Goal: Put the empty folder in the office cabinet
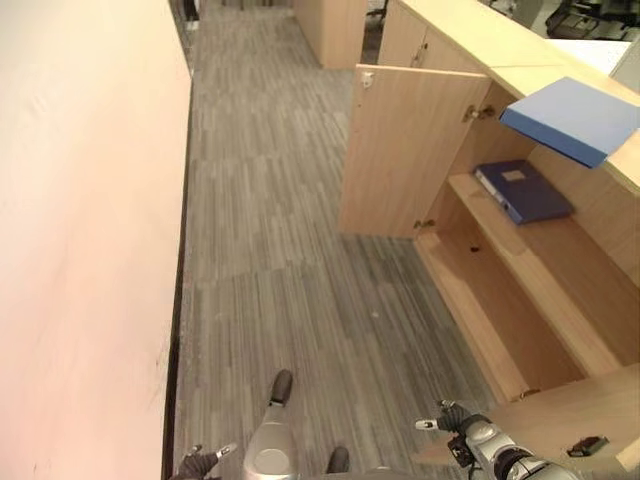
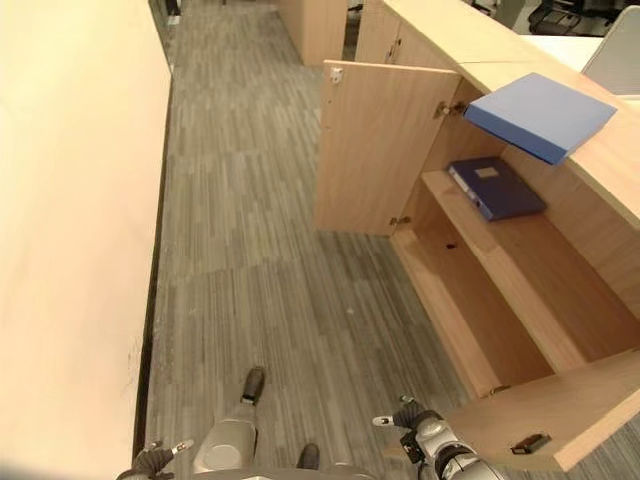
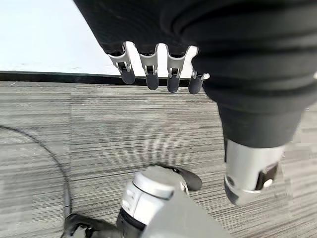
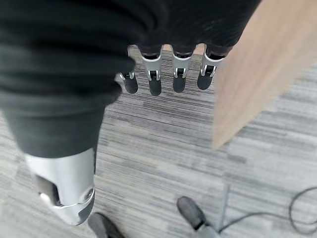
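Nothing done: blue folder (image 1: pixel 575 118) lies atop the open cabinet (image 1: pixel 520 300), upper right; left hand (image 3: pixel 158 74) and right hand (image 4: pixel 168 74) hang slack-fingered, empty

Blue folder (image 1: pixel 575 118) lies flat on the cabinet (image 1: pixel 470 40) top, closed, one corner jutting out past the front edge above the open compartment. Cabinet of pale wood, low and long; both doors stand swung open, far door (image 1: pixel 410 150) upright and square to the front. Second, darker blue folder (image 1: pixel 524 191) lies flat on the upper shelf (image 1: pixel 520 255) inside; lower shelf bare.
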{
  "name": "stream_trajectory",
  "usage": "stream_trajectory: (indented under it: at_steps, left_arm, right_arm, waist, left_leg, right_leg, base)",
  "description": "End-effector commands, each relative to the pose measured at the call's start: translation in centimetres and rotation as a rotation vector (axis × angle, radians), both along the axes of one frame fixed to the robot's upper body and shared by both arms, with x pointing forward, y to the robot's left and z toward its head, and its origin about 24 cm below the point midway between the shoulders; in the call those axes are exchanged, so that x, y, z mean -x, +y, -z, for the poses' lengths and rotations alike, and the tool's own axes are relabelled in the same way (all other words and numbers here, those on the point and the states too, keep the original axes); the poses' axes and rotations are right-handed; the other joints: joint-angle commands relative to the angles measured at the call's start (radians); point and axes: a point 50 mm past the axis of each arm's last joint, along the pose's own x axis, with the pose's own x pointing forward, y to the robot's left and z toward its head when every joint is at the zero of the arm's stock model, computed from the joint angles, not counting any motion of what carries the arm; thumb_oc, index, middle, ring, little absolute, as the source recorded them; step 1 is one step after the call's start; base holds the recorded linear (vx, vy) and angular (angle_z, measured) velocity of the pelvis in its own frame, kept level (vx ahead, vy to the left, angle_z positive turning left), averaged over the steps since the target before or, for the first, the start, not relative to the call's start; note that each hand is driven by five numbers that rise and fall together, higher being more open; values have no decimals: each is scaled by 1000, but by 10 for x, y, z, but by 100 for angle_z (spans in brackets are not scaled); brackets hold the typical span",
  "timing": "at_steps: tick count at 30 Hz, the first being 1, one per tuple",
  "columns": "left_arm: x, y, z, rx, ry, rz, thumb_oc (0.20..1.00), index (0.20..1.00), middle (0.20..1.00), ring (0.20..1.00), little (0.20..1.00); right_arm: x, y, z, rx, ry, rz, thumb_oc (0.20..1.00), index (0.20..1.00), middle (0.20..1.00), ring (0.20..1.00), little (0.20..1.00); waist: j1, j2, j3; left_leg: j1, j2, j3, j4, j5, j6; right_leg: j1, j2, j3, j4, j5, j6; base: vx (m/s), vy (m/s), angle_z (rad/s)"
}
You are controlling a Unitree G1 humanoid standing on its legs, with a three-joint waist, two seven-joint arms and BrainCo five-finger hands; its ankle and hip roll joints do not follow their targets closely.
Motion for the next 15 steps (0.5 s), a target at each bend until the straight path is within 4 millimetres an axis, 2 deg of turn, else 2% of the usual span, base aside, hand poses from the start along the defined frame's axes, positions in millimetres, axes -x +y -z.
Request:
stream_trajectory:
  at_steps: [1,2,4,5,7,8,9,10,11,13,15]
  left_arm:
    - [9,11,-2,-16,-1,-32,1000,1000,1000,1000,1000]
    - [9,11,-2,-16,0,-32,1000,1000,1000,1000,1000]
    - [9,13,-3,-22,8,-26,1000,1000,1000,1000,1000]
    - [9,13,-3,-22,8,-26,1000,1000,1000,1000,1000]
    - [8,16,-4,-29,5,-28,1000,1000,1000,1000,1000]
    - [6,16,-4,-27,-3,-33,1000,1000,1000,1000,1000]
    - [6,16,-4,-27,-3,-33,1000,1000,1000,1000,1000]
    - [3,16,-5,-27,-14,-40,1000,1000,1000,1000,1000]
    - [2,17,-5,-27,-15,-43,1000,1000,1000,1000,1000]
    - [2,19,-5,-29,-10,-44,1000,1000,1000,1000,1000]
    - [6,21,-6,-36,6,-31,1000,1000,1000,1000,1000]
  right_arm:
    - [12,-5,3,21,43,-38,1000,1000,1000,1000,1000]
    - [12,-5,3,21,43,-38,1000,1000,1000,1000,1000]
    - [30,-1,10,-11,88,13,1000,1000,1000,1000,1000]
    - [30,-1,10,-11,88,13,1000,1000,1000,1000,1000]
    - [37,0,13,-29,104,54,1000,1000,1000,1000,1000]
    - [43,-2,14,-39,110,101,1000,1000,1000,1000,1000]
    - [43,-2,14,-38,110,101,1000,1000,1000,1000,1000]
    - [44,-5,14,-57,96,183,1000,1000,1000,1000,1000]
    - [43,-6,13,-68,79,223,1000,1000,1000,1000,1000]
    - [39,-4,12,-74,62,227,1000,1000,1000,1000,1000]
    - [38,0,13,-73,58,204,1000,1000,1000,1000,1000]
  waist:
    - [20,-21,-61]
    - [21,-21,-61]
    - [22,-34,-88]
    - [22,-34,-88]
    - [24,-40,-105]
    - [23,-41,-109]
    - [23,-40,-111]
    - [10,-27,-108]
    - [-1,-17,-97]
    - [-13,2,-80]
    - [-17,9,-69]
  left_leg:
    - [-18,-38,-23,44,31,68]
    - [-17,-38,-22,45,31,69]
    - [-23,-75,22,109,-16,95]
    - [-23,-75,22,109,-16,95]
    - [-12,-114,48,140,-58,130]
    - [6,-140,64,145,-81,154]
    - [4,-138,64,145,-81,154]
    - [45,-169,77,144,-112,192]
    - [70,-183,89,146,-128,213]
    - [118,-197,108,138,-154,237]
    - [173,-202,130,128,-193,242]
  right_leg:
    - [41,-133,44,121,-119,174]
    - [42,-134,45,120,-119,174]
    - [44,-207,48,146,-99,214]
    - [44,-207,48,146,-99,214]
    - [14,-257,55,214,-44,241]
    - [-9,-284,62,275,11,252]
    - [-11,-283,62,274,13,252]
    - [-94,-322,79,445,124,244]
    - [-126,-340,77,527,180,231]
    - [-170,-374,22,633,190,208]
    - [-187,-417,-64,668,164,214]
  base:
    - [304,200,-66]
    - [359,292,-52]
    - [358,307,-38]
    - [247,215,-25]
    - [288,271,-16]
    - [232,233,-30]
    - [280,350,-38]
    - [250,369,-39]
    - [309,480,-32]
    - [206,336,-19]
    - [268,243,-31]
